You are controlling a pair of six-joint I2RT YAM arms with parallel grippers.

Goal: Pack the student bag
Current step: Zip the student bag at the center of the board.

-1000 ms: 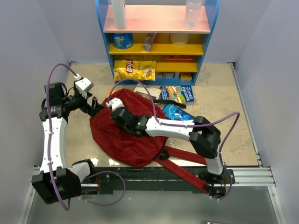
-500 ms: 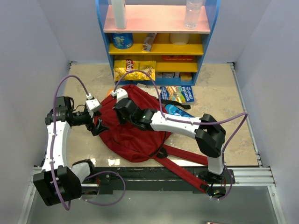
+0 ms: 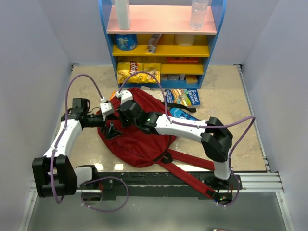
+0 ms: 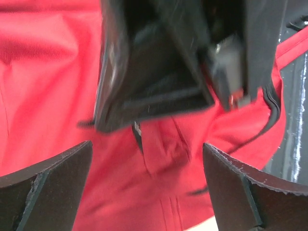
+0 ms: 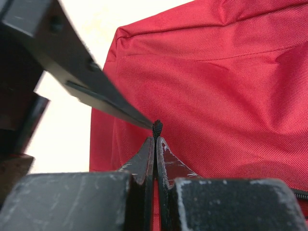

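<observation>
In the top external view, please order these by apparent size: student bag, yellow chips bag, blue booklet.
1. student bag, clearly largest.
2. yellow chips bag.
3. blue booklet, only slightly smaller; this pair is close.

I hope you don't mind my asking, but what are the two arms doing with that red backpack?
Both arms are working over the student bag, which lies flat on the table. The right gripper is shut, pinching what looks like a small black tab at the bag's edge. The left gripper hangs wide open and empty just above the red fabric beside it. A book lies outside the bag, unpacked.
</observation>
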